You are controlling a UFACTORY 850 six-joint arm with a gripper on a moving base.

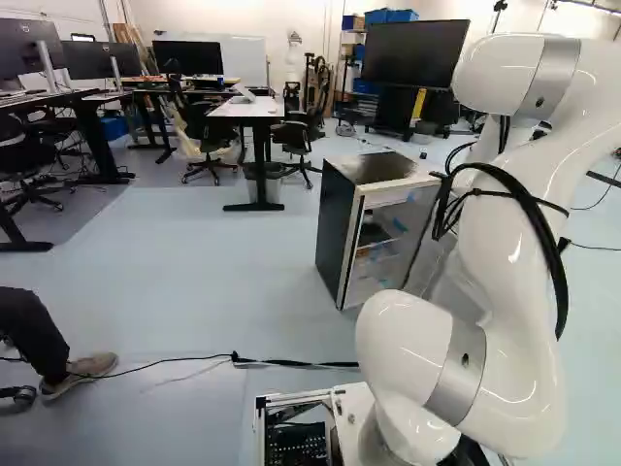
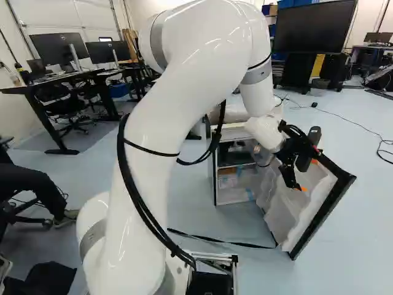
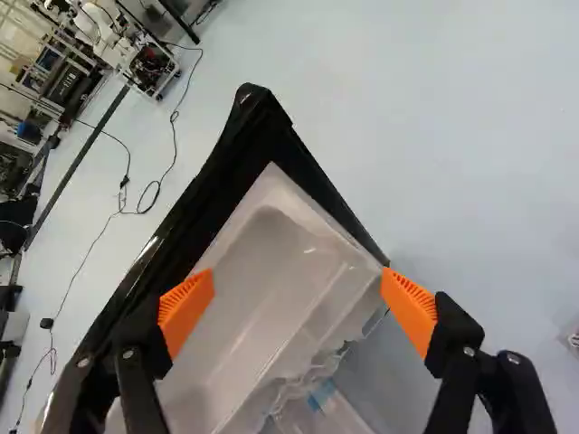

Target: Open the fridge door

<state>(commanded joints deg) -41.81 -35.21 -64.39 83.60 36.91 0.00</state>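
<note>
Spreading two fingers (image 3: 185, 307) wide by one open fridge door (image 2: 307, 203), the tool (image 2: 308, 175) apparently grips nothing.

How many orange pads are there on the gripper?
2: in the wrist view, one orange pad over the white liner of the open fridge door, the other pad beside the liner's corner, over the floor.

Fridge (image 1: 337, 228): upright on the floor (image 1: 213, 291), shelves (image 1: 380, 233) showing inside
Arm (image 1: 505, 320): white, bent, at the right
Cables (image 1: 532, 209): black, looped along the arm
Table (image 1: 247, 109): beyond the fridge, chairs (image 1: 294, 134) beside it
Screen (image 1: 412, 53): large, dark, far behind
</note>
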